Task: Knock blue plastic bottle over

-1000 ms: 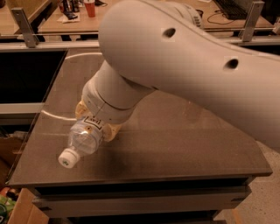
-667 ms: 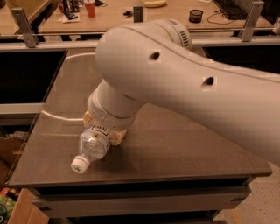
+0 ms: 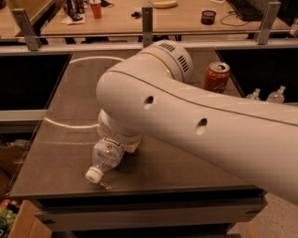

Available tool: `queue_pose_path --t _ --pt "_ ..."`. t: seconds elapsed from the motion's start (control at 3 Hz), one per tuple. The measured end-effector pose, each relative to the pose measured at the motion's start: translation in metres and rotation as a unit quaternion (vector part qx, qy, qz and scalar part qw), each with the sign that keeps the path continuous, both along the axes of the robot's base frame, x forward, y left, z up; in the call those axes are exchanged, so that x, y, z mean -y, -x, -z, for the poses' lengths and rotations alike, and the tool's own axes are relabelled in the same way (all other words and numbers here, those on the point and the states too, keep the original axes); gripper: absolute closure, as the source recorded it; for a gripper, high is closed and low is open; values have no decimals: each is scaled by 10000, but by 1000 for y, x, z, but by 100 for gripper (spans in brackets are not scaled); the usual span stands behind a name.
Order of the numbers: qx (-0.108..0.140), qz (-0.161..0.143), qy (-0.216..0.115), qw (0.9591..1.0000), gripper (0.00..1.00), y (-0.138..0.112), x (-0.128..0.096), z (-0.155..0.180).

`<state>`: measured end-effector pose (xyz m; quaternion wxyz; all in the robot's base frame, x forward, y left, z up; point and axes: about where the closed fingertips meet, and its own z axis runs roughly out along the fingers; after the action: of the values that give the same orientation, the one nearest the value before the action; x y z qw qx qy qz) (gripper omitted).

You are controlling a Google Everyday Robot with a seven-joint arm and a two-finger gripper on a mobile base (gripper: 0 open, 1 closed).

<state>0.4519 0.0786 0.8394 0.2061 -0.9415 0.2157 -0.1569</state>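
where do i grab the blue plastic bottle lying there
Grip the blue plastic bottle across its clear shoulder, just behind the white cap, coming from above: it lies on its side, cap toward the front of the table. The pincer, mostly hidden beneath the wrist, covers its base end.

I was working in what looked like an office lab: a wooden desk (image 3: 181, 16) with keyboard (image 3: 243, 6), cables (image 3: 229, 19) and red cup (image 3: 96, 8) behind a dark, metal-railed test table (image 3: 186, 172). My gripper (image 3: 128, 146) sat low there, mostly hidden under the arm (image 3: 195, 121).
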Motion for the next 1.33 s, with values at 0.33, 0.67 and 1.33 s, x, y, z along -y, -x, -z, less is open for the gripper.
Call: queue_pose_path --t 0.33,0.67,1.33 --pt "0 0 0 10000 60 0 0 -3" --pt "-103 112 181 9997 37 -4 6 1" --pt "-454 493 137 9977 0 -16 21 -10"
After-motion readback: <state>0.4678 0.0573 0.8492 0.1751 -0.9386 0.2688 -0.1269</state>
